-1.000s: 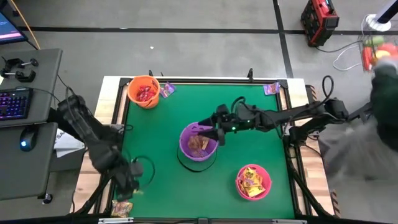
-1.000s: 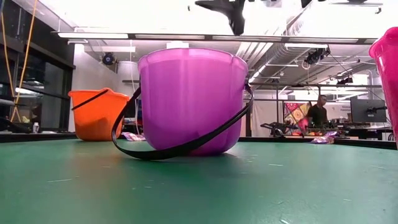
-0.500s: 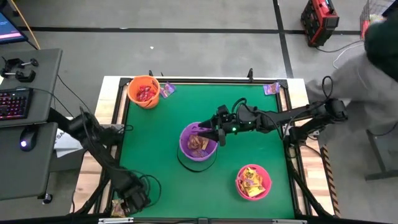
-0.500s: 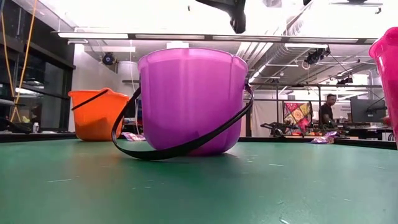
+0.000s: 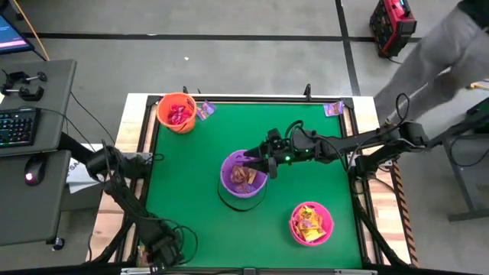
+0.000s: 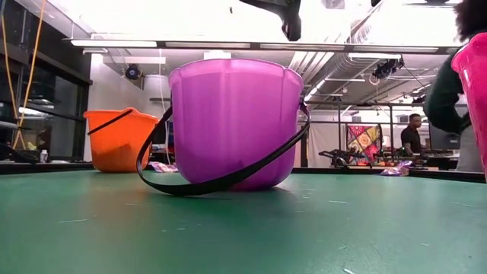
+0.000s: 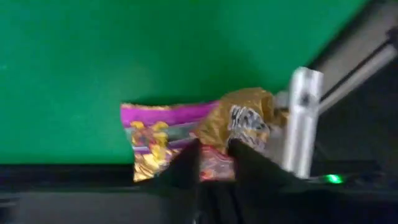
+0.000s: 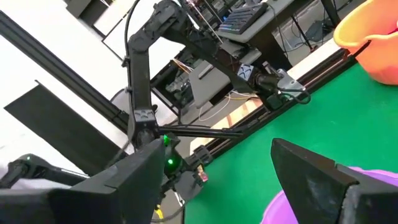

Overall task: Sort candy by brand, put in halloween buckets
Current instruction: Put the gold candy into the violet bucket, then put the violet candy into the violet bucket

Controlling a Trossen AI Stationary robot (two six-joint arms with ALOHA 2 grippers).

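Three halloween buckets stand on the green table: orange (image 5: 176, 112) at the far left, purple (image 5: 244, 174) in the middle, pink (image 5: 311, 223) near right, all with candy inside. My left gripper (image 5: 158, 254) is down at the table's near-left corner, closing on a small heap of candy: a purple-yellow packet (image 7: 158, 134) and a gold one (image 7: 239, 118). My right gripper (image 8: 230, 180) hovers open above the purple bucket's right rim (image 5: 265, 169). In the low view only its fingertip (image 6: 289, 19) shows above the purple bucket (image 6: 234, 125). My left gripper is closing its two fingers on the heap where the purple-yellow and gold wrappers meet (image 7: 214, 155). The fingers (image 7: 185, 163) come slanting down from above. The packets lie on the mat's edge. How many wrappers are between the fingers, I cannot tell.
Loose purple packets lie on the far edge beside the orange bucket (image 5: 205, 110) and at the far right corner (image 5: 333, 108). A silver bracket (image 7: 303, 124) stands right beside the heap. A person (image 5: 435, 46) walks past the table's far right.
My left gripper has gone toward the table's near edge and down onto the candy heap at the near-left corner, tipping more steeply downward. The person beyond the far right corner has moved on. My right gripper has kept still over the purple bucket.
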